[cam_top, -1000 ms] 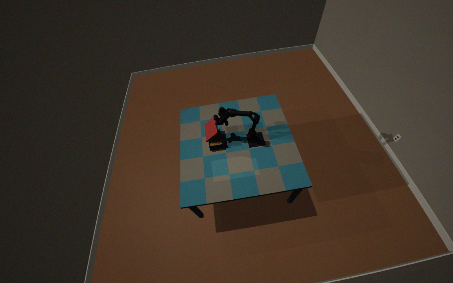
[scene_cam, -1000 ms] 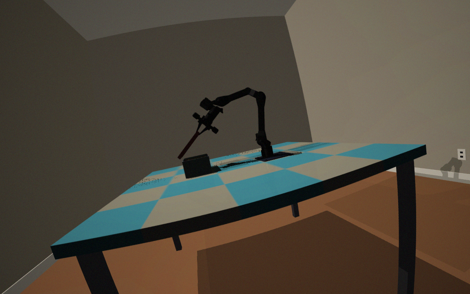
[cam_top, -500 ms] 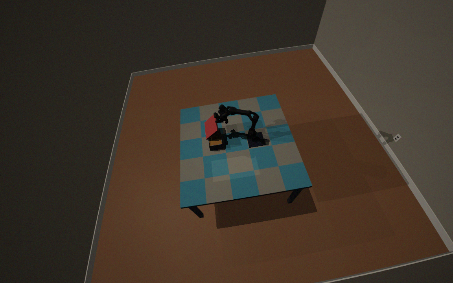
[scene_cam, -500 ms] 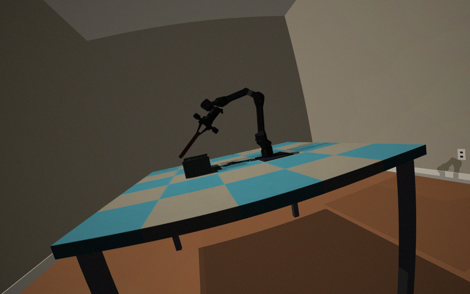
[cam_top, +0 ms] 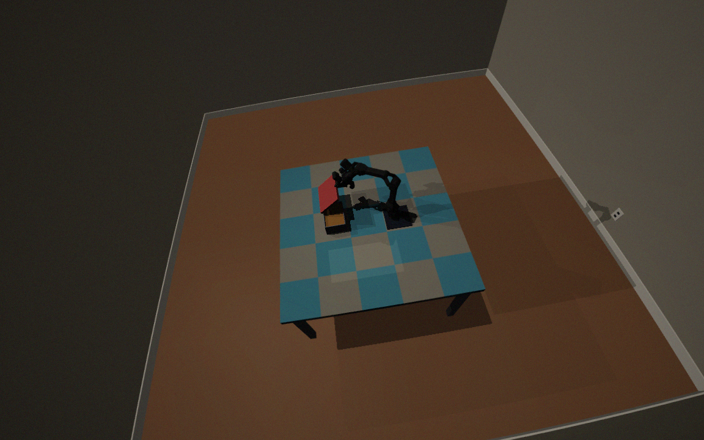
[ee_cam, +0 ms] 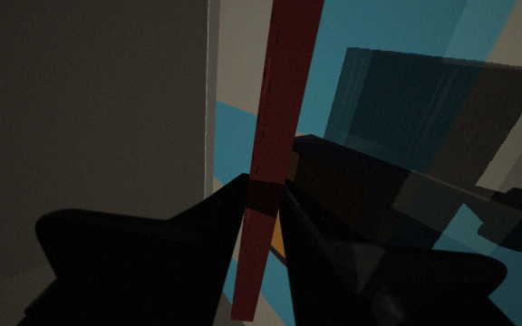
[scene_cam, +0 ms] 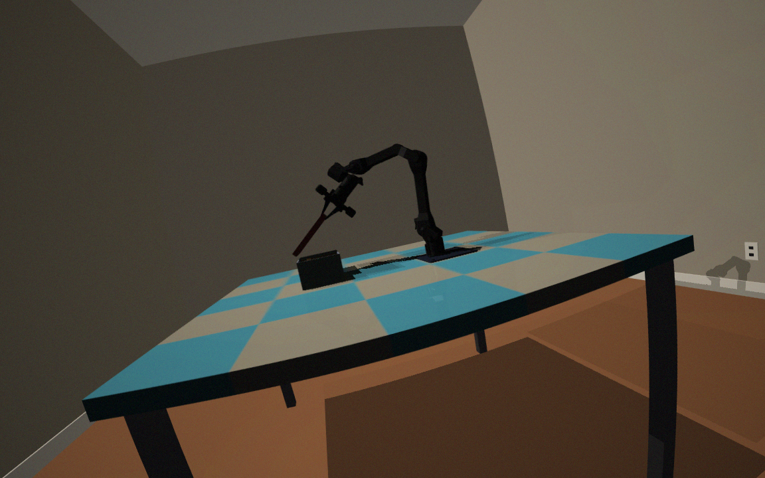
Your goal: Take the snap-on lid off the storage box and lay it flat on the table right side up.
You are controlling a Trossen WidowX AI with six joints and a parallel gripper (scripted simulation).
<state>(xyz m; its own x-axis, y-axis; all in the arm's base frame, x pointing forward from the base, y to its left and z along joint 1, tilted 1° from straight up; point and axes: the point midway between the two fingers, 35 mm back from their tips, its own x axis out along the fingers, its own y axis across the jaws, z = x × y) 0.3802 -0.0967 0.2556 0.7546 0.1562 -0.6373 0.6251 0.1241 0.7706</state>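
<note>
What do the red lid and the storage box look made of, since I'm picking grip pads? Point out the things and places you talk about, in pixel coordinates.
Lid (cam_top: 328,194) (scene_cam: 309,235) (ee_cam: 284,109): possibly matte plastic; evenly red, no grain.
Storage box (cam_top: 338,230) (scene_cam: 320,271): perhaps dull dark plastic, orange inside; no metallic glint, though dim light leaves it open.

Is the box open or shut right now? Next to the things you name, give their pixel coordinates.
Open: the lid (cam_top: 328,194) (scene_cam: 309,235) (ee_cam: 284,91) is tilted in the gripper (cam_top: 337,181) (scene_cam: 324,216) (ee_cam: 264,183), and the top view shows the box's (cam_top: 338,230) (scene_cam: 320,272) orange inside.
</note>
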